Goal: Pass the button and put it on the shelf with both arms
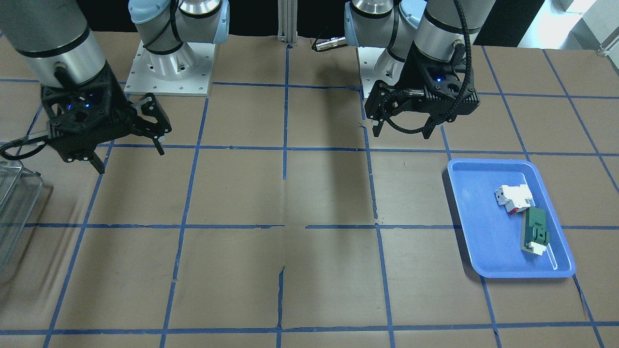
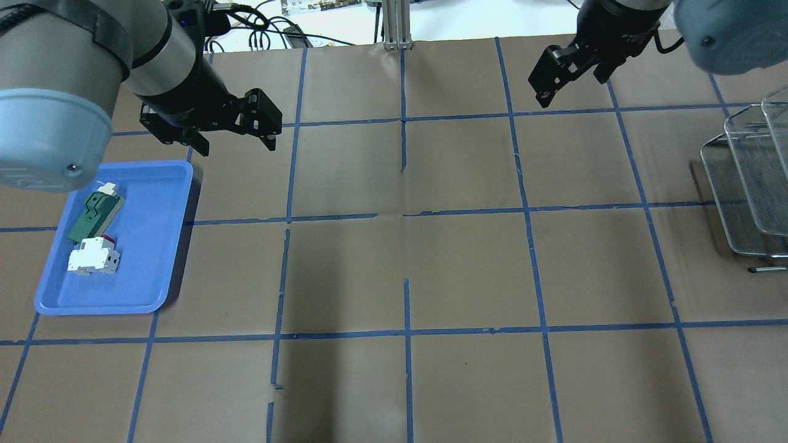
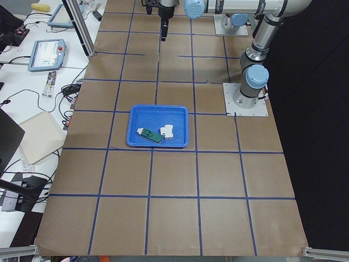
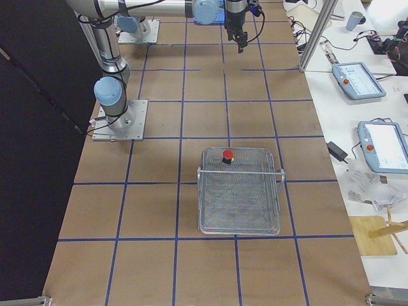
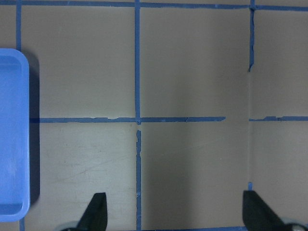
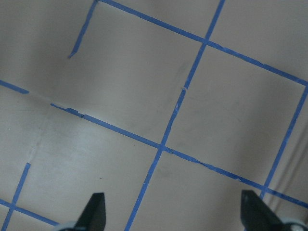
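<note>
The button [image 4: 227,156], with a red cap on a black body, stands upright in the wire shelf basket [image 4: 239,233] near its far rim, seen only in the exterior right view. My left gripper [image 2: 237,146] is open and empty above the table just beyond the blue tray [image 2: 154,246]; it also shows in the front view [image 1: 402,131] and in its wrist view [image 5: 175,214]. My right gripper [image 2: 569,89] is open and empty, high over the far right of the table; it also shows in the front view [image 1: 130,159] and in its wrist view [image 6: 174,214]. It is well apart from the shelf [image 2: 739,184].
The blue tray [image 1: 483,251] holds a white-and-red block [image 1: 515,197] and a green-and-white block [image 1: 534,234]. The wire shelf's corner shows at the front view's left edge [image 1: 14,208]. Brown paper with blue tape lines covers the table. Both arm bases stand at the robot's side.
</note>
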Action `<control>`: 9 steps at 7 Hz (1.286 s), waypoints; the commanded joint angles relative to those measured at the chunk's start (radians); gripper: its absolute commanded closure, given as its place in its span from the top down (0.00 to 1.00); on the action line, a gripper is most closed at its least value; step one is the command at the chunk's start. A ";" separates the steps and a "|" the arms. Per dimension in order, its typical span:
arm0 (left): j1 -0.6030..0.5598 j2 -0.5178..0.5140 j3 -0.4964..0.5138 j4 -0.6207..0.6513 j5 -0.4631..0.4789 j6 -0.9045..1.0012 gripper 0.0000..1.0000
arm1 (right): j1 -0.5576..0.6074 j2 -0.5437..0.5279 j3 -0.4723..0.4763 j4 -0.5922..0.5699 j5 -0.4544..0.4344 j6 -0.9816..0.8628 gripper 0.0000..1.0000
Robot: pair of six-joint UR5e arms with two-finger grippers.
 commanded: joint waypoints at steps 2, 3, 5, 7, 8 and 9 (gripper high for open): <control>0.000 0.010 -0.007 0.005 0.002 0.000 1.00 | -0.042 0.006 -0.013 0.086 -0.015 0.221 1.00; 0.000 0.010 -0.006 0.006 -0.001 0.000 1.00 | -0.050 0.005 -0.011 0.137 -0.013 0.231 1.00; -0.001 0.012 -0.007 0.003 0.002 0.000 1.00 | -0.050 -0.017 -0.007 0.169 -0.013 0.284 1.00; 0.006 0.015 -0.009 -0.005 0.003 0.003 1.00 | -0.046 -0.021 -0.008 0.171 0.002 0.285 1.00; 0.008 0.015 -0.007 -0.002 0.003 0.014 1.00 | -0.044 -0.030 -0.007 0.171 0.002 0.282 1.00; -0.001 0.015 -0.004 -0.002 -0.001 0.012 1.00 | -0.042 -0.037 -0.001 0.165 0.004 0.277 1.00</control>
